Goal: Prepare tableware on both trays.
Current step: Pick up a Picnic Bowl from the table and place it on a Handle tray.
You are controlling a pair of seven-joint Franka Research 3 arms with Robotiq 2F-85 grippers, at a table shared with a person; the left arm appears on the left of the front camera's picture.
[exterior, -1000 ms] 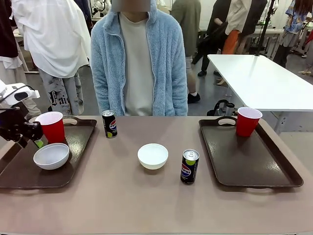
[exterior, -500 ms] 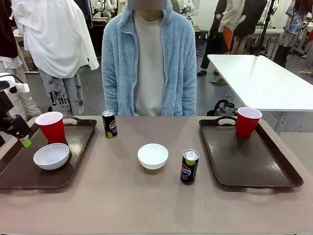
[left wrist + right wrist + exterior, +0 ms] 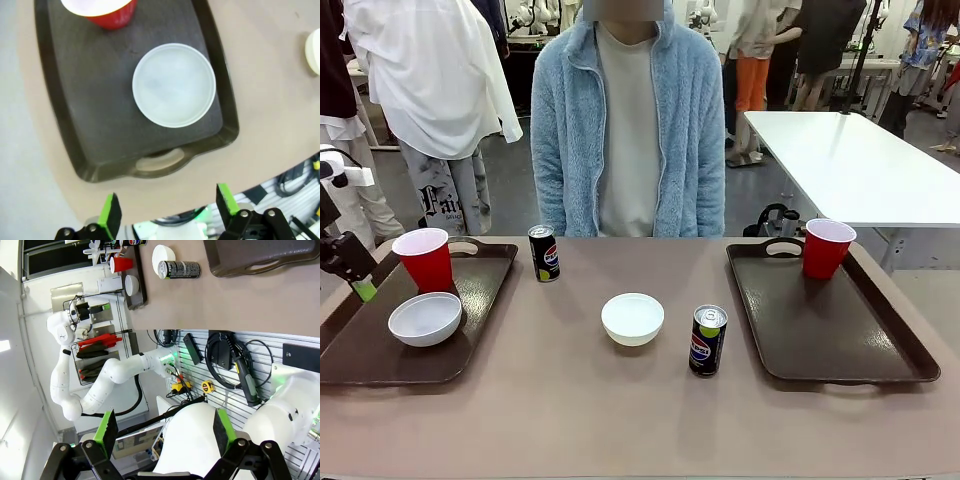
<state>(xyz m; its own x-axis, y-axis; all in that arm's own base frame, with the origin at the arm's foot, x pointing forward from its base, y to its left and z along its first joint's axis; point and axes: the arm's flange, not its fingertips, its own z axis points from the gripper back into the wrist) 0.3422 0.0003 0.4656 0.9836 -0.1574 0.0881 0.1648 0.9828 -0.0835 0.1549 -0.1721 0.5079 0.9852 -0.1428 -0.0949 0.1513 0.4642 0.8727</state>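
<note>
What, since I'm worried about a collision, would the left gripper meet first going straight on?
Probably the bare table just short of the left tray, by its near handle, not the white bowl. The left gripper hangs well above, so depth is unclear.

Left arm (image 3: 338, 172): comes in at the far left edge of the front view, white wrist end high, black gripper body hanging under it.
Left gripper (image 3: 360, 285): fingers aimed down and a little inward, one green pad (image 3: 365, 291) at the lowest tip.
Left jaws: from its own wrist camera, looking straight down, spread wide with nothing between them.
Right gripper (image 3: 165, 426): fingers set well apart, green pads facing each other, gripping nothing.
Right wrist: rolled about a quarter turn, looking sideways across at the other arm.
Left arm from there: white links run out from the base, fold back at the elbow and end at the black gripper.
</note>
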